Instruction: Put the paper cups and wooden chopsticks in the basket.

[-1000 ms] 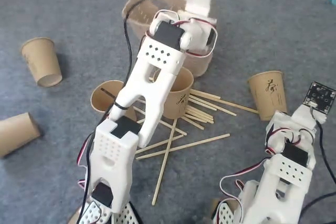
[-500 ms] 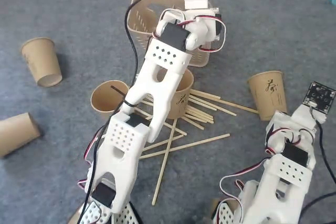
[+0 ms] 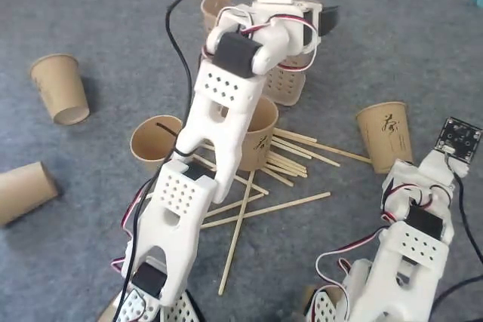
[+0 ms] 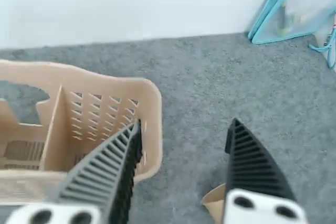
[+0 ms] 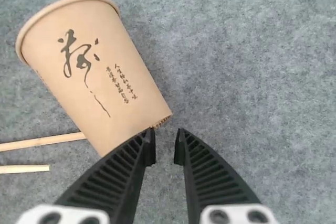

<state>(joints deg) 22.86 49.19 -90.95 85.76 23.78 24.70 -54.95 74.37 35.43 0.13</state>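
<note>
At the top centre of the high view, the left gripper [image 4: 186,127] hangs beside the basket [image 3: 290,88], jaws wide apart and empty. Paper cups [image 3: 385,135] and wooden chopsticks [image 3: 264,205] lie on the worktop [image 3: 90,148] below it. The right gripper [image 5: 164,132], narrowly apart, sits by one cup. Best to clear the basket rim first, then pinch a cup's wall.

The high view looks steeply down on the grey table [image 3: 113,35] from above and behind both arms, whose bases sit at the bottom edge. The basket [image 3: 290,88] lies top centre and a paper cup [image 3: 385,135] at mid right. The left wrist view faces out along the left gripper [image 4: 186,127], close to the same basket [image 4: 105,103], toward a wall [image 4: 131,3]. The right wrist view looks almost straight down past the right gripper [image 5: 165,132], very near that same paper cup [image 5: 94,93].
</note>
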